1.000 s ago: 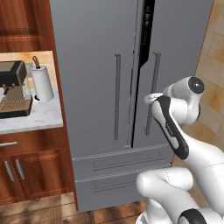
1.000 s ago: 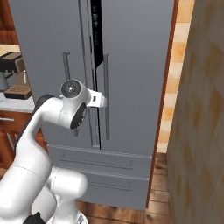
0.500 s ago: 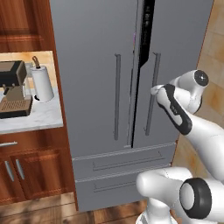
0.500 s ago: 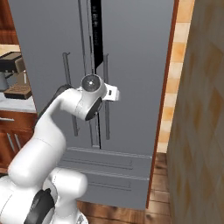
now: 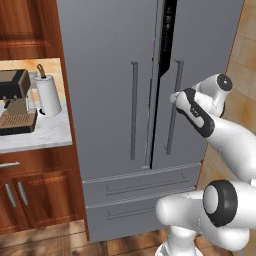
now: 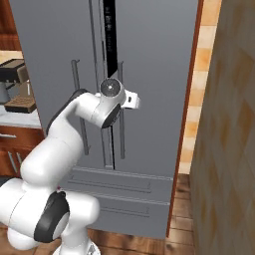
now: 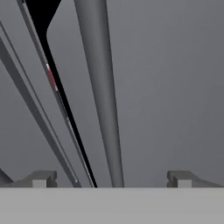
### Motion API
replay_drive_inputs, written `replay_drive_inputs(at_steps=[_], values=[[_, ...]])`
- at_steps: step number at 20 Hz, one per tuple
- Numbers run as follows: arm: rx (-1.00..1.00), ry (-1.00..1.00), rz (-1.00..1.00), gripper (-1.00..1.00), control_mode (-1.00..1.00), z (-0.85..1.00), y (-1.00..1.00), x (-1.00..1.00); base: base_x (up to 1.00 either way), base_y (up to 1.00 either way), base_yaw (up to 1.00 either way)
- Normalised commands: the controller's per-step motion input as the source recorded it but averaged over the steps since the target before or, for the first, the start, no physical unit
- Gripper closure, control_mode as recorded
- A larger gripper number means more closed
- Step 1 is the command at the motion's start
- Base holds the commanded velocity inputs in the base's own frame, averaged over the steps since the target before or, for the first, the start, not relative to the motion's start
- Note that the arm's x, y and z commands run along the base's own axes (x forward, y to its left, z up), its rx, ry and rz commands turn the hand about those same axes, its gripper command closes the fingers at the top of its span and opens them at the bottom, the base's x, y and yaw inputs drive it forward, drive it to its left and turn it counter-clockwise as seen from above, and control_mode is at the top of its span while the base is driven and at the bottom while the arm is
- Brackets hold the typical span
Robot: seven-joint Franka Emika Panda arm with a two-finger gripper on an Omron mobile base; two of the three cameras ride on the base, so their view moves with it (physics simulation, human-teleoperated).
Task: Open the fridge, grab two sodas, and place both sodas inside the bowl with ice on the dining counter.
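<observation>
Fridge point(image 5: 115, 75) — I see the gripper point(image 7: 109, 178), fingers spread wide and empty, is still out in front of the right door handle point(image 7: 103, 96) — a move left toward the gap between the doors comes next, I judge.

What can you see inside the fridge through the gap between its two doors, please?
Through the narrow gap, the fridge shows mostly black interior. The hand view catches a small red streak in the slit; what it is can't be told. Shelves and contents stay hidden behind the grey doors.
</observation>
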Motion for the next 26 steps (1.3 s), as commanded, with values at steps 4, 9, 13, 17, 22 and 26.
replay_drive_inputs(at_steps=[4,9,13,17,22,26], values=[[0.00,-0.05,0.00,-1.00,-1.00,-0.06,0.08,0.23,0.00,0.00,0.00],[0.00,-0.07,0.00,-1.00,-1.00,-0.09,0.22,0.20,0.00,0.00,0.00],[0.00,-0.02,0.00,-1.00,-1.00,-0.07,0.07,0.32,0.00,0.00,0.00],[0.00,0.03,0.00,-1.00,-1.00,0.00,-0.05,0.38,0.00,0.00,0.00],[0.00,0.04,0.01,-1.00,-1.00,0.00,-0.11,0.32,0.00,0.00,0.00],[0.00,0.00,0.02,-1.00,-1.00,-0.02,-0.17,0.32,0.00,0.00,0.00]])
